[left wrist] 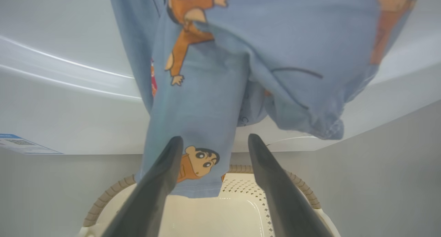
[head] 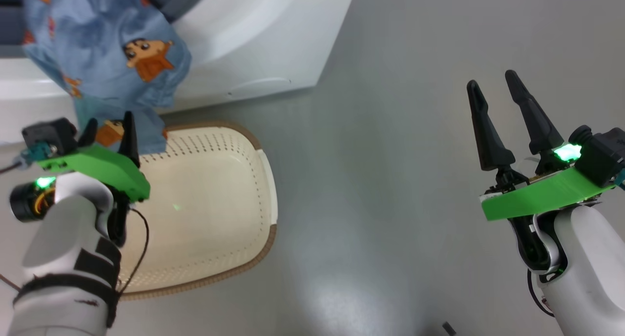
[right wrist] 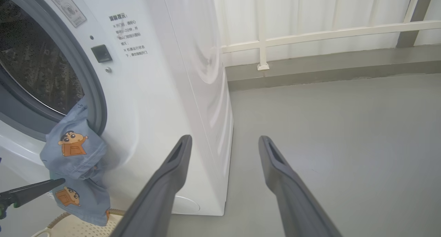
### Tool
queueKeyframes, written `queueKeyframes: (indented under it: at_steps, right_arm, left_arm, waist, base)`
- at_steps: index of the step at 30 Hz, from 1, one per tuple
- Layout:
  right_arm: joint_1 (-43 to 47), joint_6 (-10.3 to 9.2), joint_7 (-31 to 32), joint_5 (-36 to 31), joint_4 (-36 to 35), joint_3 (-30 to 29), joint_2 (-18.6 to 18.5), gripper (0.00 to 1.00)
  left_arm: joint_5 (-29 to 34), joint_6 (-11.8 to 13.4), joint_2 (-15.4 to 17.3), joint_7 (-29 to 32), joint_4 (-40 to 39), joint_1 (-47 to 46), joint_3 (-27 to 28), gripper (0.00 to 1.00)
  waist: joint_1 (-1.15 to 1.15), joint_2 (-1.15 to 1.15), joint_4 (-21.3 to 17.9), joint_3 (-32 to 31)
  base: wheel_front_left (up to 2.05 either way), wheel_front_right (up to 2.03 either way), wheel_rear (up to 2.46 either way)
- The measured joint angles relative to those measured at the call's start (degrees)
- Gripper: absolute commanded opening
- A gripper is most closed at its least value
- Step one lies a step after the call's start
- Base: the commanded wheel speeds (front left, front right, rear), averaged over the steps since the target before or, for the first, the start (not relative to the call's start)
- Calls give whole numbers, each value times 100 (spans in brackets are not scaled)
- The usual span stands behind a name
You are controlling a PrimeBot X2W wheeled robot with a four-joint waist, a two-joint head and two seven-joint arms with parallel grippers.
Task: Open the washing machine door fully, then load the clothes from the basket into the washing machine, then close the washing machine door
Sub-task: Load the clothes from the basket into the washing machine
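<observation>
A light blue garment (head: 105, 57) with orange cartoon prints hangs out of the washing machine (head: 259, 38) opening, draping down the white front toward the basket (head: 215, 199). In the right wrist view the garment (right wrist: 74, 151) spills over the grey gasket below the steel drum (right wrist: 31, 61). My left gripper (head: 108, 127) is open just below the hanging cloth, above the basket's far rim; its fingers (left wrist: 162, 175) flank the garment's lower hem (left wrist: 200, 154) without clamping it. My right gripper (head: 495, 89) stands open over bare floor, far right. The door is out of view.
The cream basket interior (left wrist: 206, 216) looks empty. Grey floor (head: 390, 179) spreads right of the machine. A white railing and a low grey ledge (right wrist: 327, 61) run behind it. A blue label sticker (left wrist: 20, 144) sits on the machine front.
</observation>
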Motion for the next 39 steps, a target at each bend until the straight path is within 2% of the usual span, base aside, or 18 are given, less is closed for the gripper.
queueKeyframes:
  at_steps: [5, 11, 17, 25, 26, 27, 28, 39]
  right_arm:
    - [-82, 0, 0, -8, -30, -5, 31, 100]
    - [-121, 0, 0, -47, -76, -3, 90, 100]
    - [-225, 0, 0, -49, -91, -3, 103, 100]
    - [-227, 0, 0, -104, -88, -5, 99, 100]
    - [-232, 0, 0, -104, -86, -3, 99, 100]
    - [-237, 0, 0, -104, -83, -3, 98, 100]
    - [-240, 0, 0, -104, -81, -3, 92, 100]
    - [-242, 0, 0, -104, -11, 24, 74, 100]
  left_arm:
    - [-55, 13, 40, 22, 346, -386, 30, 100]
    - [-199, 145, 124, 71, 505, -709, 127, 100]
    - [-303, 502, 178, -178, 532, -981, 299, 100]
    - [-274, 736, 189, -276, 124, -957, 359, 100]
    - [-242, 734, 194, -278, 38, -954, 372, 84]
    - [-211, 731, 199, -279, -62, -955, 381, 14]
    - [-177, 714, 199, -280, -133, -956, 383, 0]
    - [60, 350, 41, -288, -485, -541, 374, 0]
  waist:
    - [0, 0, -116, 334]
    - [-1, 0, -237, 667]
    - [-1, 0, -327, 876]
    - [-1, 0, -288, 939]
    - [-1, 0, -275, 936]
    - [-1, 0, -260, 932]
    - [-1, 0, -245, 925]
    - [-2, 0, -82, 693]
  base:
    - [0, 0, 0]
    - [0, 0, 0]
    - [0, 0, 0]
    - [0, 0, 0]
    - [0, 0, 0]
    - [0, 0, 0]
    - [0, 0, 0]
    - [0, 0, 0]
